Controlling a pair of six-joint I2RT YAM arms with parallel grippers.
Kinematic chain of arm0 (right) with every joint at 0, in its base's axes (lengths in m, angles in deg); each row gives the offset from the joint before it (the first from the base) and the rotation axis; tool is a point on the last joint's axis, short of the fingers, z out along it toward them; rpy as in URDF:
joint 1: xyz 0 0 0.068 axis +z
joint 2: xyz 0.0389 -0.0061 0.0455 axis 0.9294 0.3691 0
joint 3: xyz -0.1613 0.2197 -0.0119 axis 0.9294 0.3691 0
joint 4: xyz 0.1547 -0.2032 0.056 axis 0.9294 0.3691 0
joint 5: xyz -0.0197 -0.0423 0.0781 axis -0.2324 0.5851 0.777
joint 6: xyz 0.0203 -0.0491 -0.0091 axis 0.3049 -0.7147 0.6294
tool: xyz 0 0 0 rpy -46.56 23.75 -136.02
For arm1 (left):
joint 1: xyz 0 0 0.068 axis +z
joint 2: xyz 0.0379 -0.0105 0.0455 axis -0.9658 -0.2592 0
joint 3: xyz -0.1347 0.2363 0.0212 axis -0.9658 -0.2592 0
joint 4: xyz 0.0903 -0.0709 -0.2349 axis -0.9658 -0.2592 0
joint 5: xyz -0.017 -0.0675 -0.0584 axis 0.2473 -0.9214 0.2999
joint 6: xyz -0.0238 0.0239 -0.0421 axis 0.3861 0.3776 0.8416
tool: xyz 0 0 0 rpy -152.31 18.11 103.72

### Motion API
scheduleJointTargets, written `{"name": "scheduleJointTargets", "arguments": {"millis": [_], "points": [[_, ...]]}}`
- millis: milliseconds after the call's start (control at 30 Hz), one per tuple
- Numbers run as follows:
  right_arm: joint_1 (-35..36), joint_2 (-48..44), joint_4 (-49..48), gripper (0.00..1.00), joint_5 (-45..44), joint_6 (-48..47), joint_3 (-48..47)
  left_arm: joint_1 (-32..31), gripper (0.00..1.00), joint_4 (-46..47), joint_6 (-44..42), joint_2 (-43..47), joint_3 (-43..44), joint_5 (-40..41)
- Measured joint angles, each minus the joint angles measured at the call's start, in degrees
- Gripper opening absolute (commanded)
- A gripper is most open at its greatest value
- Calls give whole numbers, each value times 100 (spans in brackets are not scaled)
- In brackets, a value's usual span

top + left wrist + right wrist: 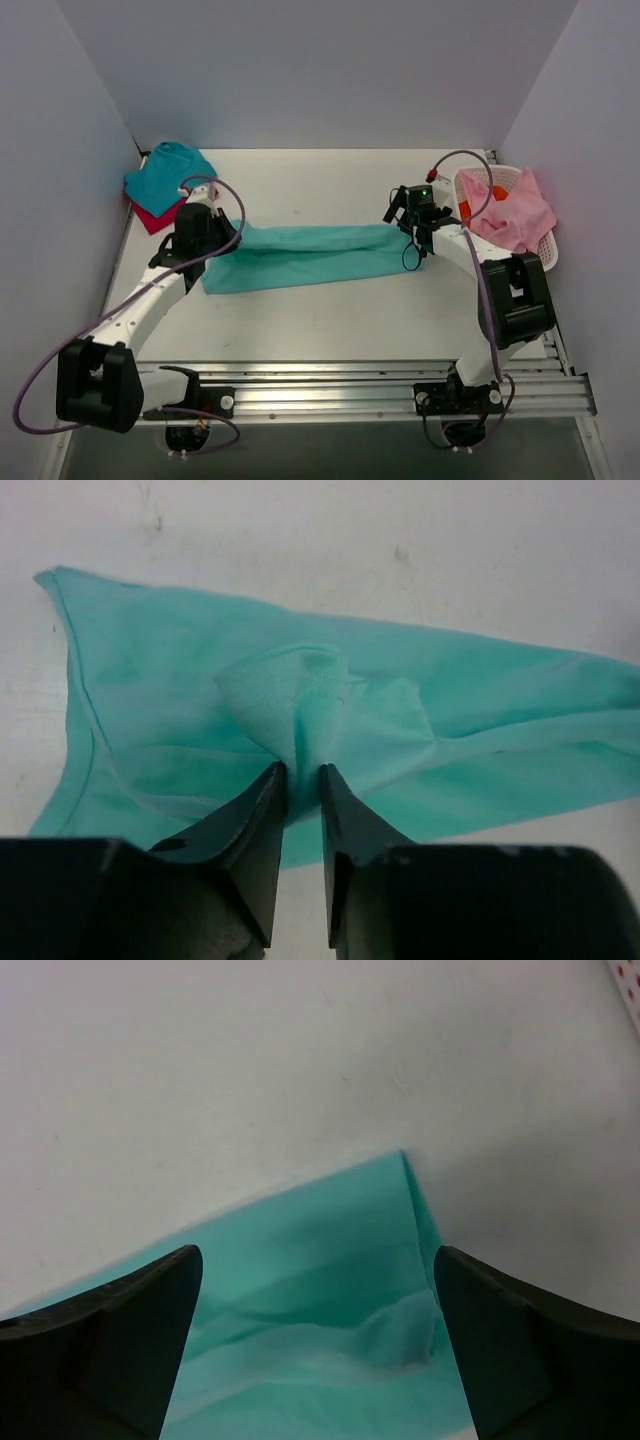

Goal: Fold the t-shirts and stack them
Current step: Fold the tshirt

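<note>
Pale counter (330,320) between grey walls | far-left corner: teal t-shirt (165,175) lying on magenta-red t-shirt (152,217) | left gripper (303,780) opening, letting go of a bunched fold at the left end of the mint-green t-shirt (310,255) | that shirt lies as a long folded strip across mid-counter | right gripper (318,1255) released, jaws spread above the strip's right corner | far right: white lattice basket (500,170) holding pink cloth (515,215)

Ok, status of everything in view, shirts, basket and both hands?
mint-green t-shirt: folded into a long strip on the table, left end bunched up.
teal t-shirt: on top of the magenta t-shirt, far left corner.
magenta t-shirt: under it, only an edge showing.
basket: upright, pink cloth draped over it.
left hand: opening, letting go of a fold of the mint-green t-shirt.
right hand: open over the strip's right end, holding nothing.
</note>
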Motion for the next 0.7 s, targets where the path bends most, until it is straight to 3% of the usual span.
{"name": "scheduleJointTargets", "arguments": {"millis": [33,67,100,367,500,700], "points": [[57,-120,63,100,-155,48,177,-94,65,-7,33,254,-251,114],[105,-227,155,100,-308,116,330,-157,86,-39,70,496,-498,232],[149,-326,240,100,-439,192,463,-192,94,-109,125,691,-702,341],[579,-927,660,100,-1021,560,647,-426,94,-774,448,1506,-1128,1460],[914,-1228,726,100,-1191,608,555,-428,94,-831,496,1843,-1123,1572],[1128,-1290,745,100,-1388,592,378,-431,94,-944,715,1648,-1121,1569]]}}
